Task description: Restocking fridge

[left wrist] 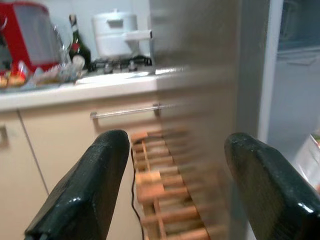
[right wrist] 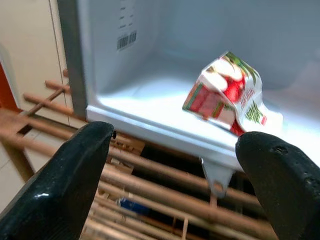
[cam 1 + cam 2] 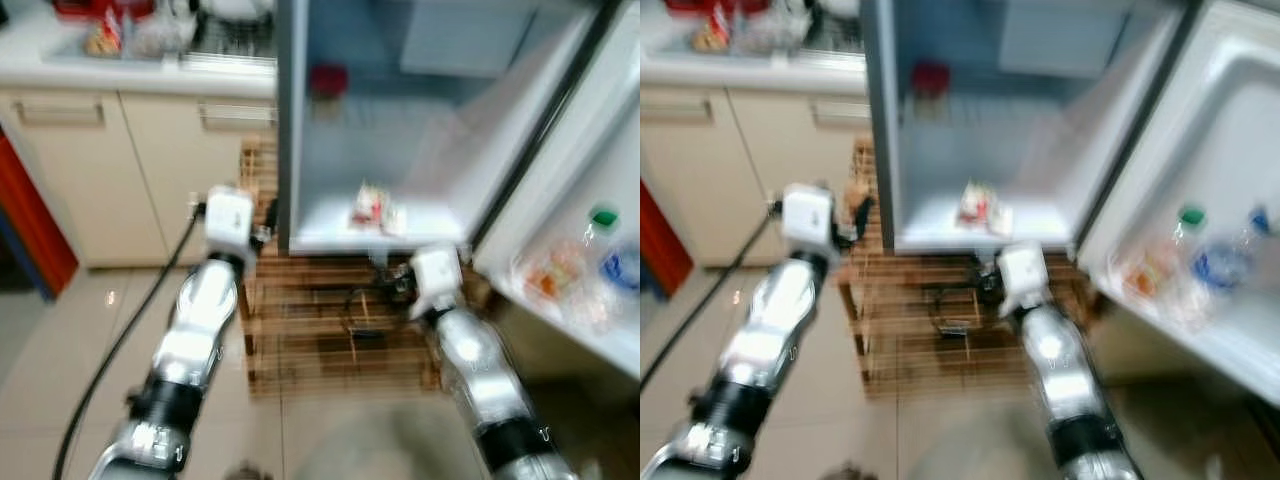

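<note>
Fridge [image 3: 440, 120] interior: smooth white plastic, faint sheen. Carton [image 2: 227, 95] on fridge floor: printed paperboard, glossy, creased. Rack [image 3: 330, 320] under fridge: bare wooden slats & dowels, matt. Arms: silver metal, polished, w/ bright highlights. Left gripper [image 1: 175, 195] & right gripper [image 2: 175, 185] fingers: black plastic or rubber, smooth, slightly shiny. Floor [image 3: 60, 350]: pale tiles, glossy, reflective. Cabinets [image 3: 90, 170]: cream, smooth, satin; metal bar handles. Door-shelf bottles [image 3: 610, 260]: clear plastic. Cable [image 3: 120, 340]: black, matt.
</note>
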Controlling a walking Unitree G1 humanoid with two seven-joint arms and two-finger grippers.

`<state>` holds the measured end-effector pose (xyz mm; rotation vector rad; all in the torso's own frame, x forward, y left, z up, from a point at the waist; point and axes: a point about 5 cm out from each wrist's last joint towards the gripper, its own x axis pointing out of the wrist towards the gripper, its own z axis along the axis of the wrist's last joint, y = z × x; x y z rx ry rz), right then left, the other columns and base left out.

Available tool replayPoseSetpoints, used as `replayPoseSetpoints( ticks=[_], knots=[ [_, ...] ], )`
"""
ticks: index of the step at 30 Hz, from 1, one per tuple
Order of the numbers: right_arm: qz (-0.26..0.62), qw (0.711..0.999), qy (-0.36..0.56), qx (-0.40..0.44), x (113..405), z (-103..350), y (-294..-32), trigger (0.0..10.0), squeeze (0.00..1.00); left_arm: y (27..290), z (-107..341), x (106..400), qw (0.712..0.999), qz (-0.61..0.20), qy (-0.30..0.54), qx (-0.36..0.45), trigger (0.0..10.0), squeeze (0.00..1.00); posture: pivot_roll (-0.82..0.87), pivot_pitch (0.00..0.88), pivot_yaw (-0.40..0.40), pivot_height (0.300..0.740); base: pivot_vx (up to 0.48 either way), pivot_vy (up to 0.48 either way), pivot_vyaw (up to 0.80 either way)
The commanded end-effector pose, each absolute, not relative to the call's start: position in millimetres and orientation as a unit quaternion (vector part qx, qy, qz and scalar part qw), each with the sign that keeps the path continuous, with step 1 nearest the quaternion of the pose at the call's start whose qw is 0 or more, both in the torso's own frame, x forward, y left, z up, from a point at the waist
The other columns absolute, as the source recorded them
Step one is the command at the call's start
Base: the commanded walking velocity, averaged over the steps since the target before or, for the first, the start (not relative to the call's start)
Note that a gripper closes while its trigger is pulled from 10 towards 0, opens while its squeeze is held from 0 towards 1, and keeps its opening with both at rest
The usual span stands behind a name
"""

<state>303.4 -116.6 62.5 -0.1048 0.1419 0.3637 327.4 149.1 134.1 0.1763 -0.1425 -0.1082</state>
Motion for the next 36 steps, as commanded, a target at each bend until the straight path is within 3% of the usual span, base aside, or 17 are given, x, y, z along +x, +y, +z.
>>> replayPoseSetpoints(
  ticks=[1,10,15,20,23,28,32,36],
  knots=[
    [0.157,0.983,0.067,-0.061,307,65,-133,10.0,0.0,135,147,327,0.986,-0.08,-0.108,0.1,10.0,0.0,0.0,0.0,-0.043,0.731,0.48,0.0,0.0],
    [0.142,0.984,0.106,-0.027,305,53,-134,10.0,0.0,144,187,314,0.969,-0.029,-0.216,0.112,10.0,0.0,0.01,0.0,-0.047,0.731,0.48,0.0,0.0],
    [0.123,0.976,0.176,0.036,304,36,-135,10.0,0.0,154,210,306,0.96,0.015,-0.253,0.115,10.0,0.0,0.04,0.0,-0.058,0.731,0.0,0.0,0.0],
    [0.103,0.975,0.195,0.032,306,33,-139,10.0,0.0,167,247,284,0.938,0.037,-0.314,0.145,10.0,0.0,0.08,0.0,-0.076,0.731,0.0,0.0,0.0],
    [0.091,0.975,0.202,0.037,304,33,-141,10.0,0.0,173,250,277,0.934,0.039,-0.315,0.163,10.0,0.0,0.09,0.0,-0.079,0.731,0.0,0.0,0.0],
    [0.053,0.956,0.251,0.145,296,17,-140,10.0,0.0,189,237,269,0.945,0.06,-0.272,0.172,10.0,0.0,0.11,0.004,-0.077,0.731,0.0,0.0,0.0],
    [0.048,0.96,0.24,0.133,305,21,-138,10.0,0.0,195,235,266,0.942,0.064,-0.259,0.206,10.0,0.0,0.1,0.03,-0.067,0.731,0.0,0.0,0.0],
    [0.012,0.982,0.186,0.0,323,39,-146,10.0,0.0,217,238,260,0.944,0.094,-0.23,0.219,10.0,0.0,0.13,0.08,-0.063,0.731,0.0,0.0,0.0]
  ],
)
